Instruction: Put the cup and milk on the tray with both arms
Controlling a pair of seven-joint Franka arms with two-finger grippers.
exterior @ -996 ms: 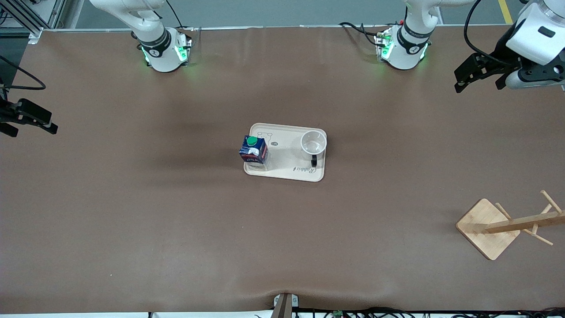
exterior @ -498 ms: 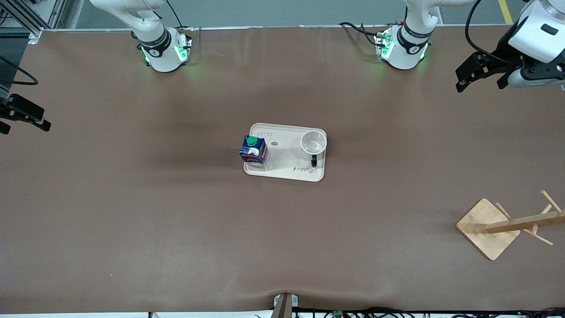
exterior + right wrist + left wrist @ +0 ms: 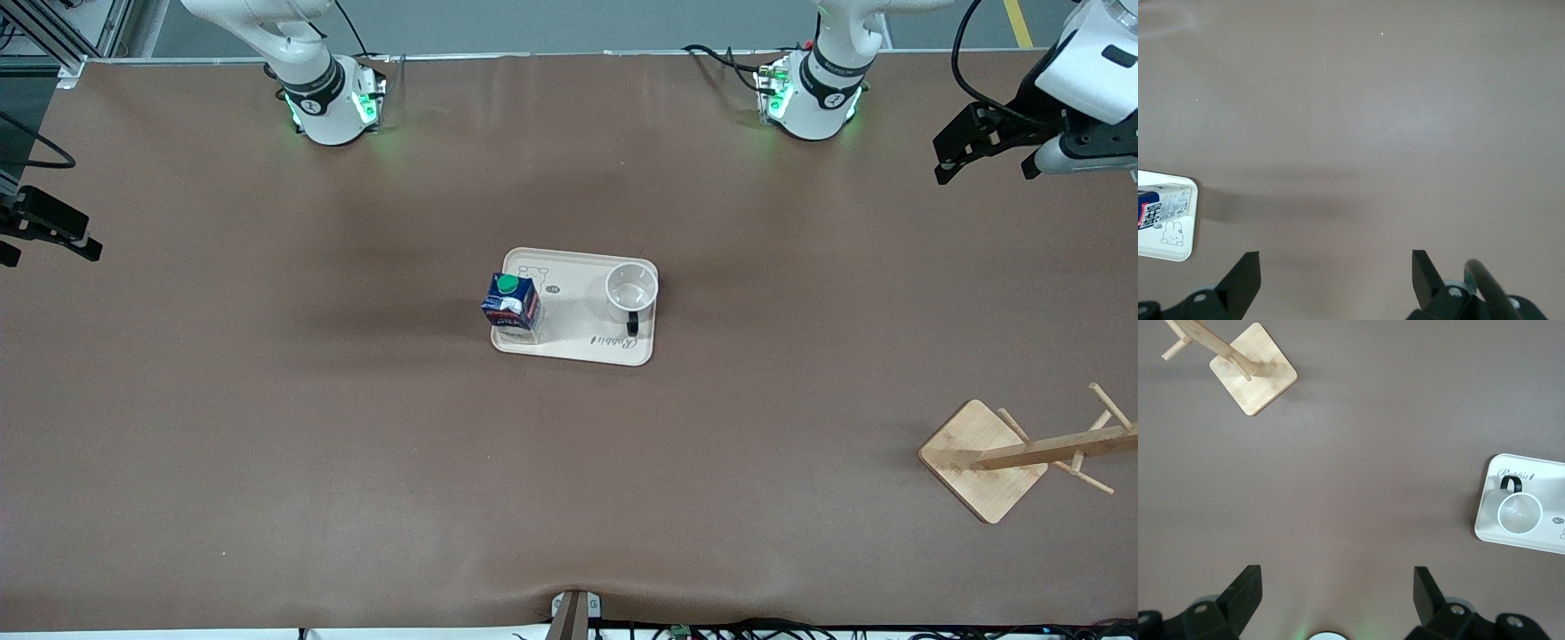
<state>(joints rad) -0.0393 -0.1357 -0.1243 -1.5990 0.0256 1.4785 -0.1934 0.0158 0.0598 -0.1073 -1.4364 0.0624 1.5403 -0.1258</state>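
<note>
from the front, the tray point(image 3: 576, 307) lies in the middle of the table point(image 3: 356, 427). the milk point(image 3: 511, 302) stands on the tray's end toward the right arm, and the cup point(image 3: 631, 288) sits upright on the end toward the left arm, its black handle turned toward the front camera. the left gripper point(image 3: 987, 142) hangs over the left arm's end of the table, fingers spread and empty. the right gripper point(image 3: 44, 233) hangs at the right arm's end, empty. a wooden rack point(image 3: 1022, 453) stands near the left arm's end, nearer the camera.

in the left wrist view, the left gripper point(image 3: 1336, 593) is wide open over bare table, with the cup point(image 3: 1519, 512), the tray point(image 3: 1538, 470) and the wooden rack point(image 3: 1253, 377) in sight.

in the right wrist view, the right gripper point(image 3: 1335, 277) is wide open with nothing between its fingers; the milk point(image 3: 1157, 208) shows on the tray point(image 3: 1168, 243).
</note>
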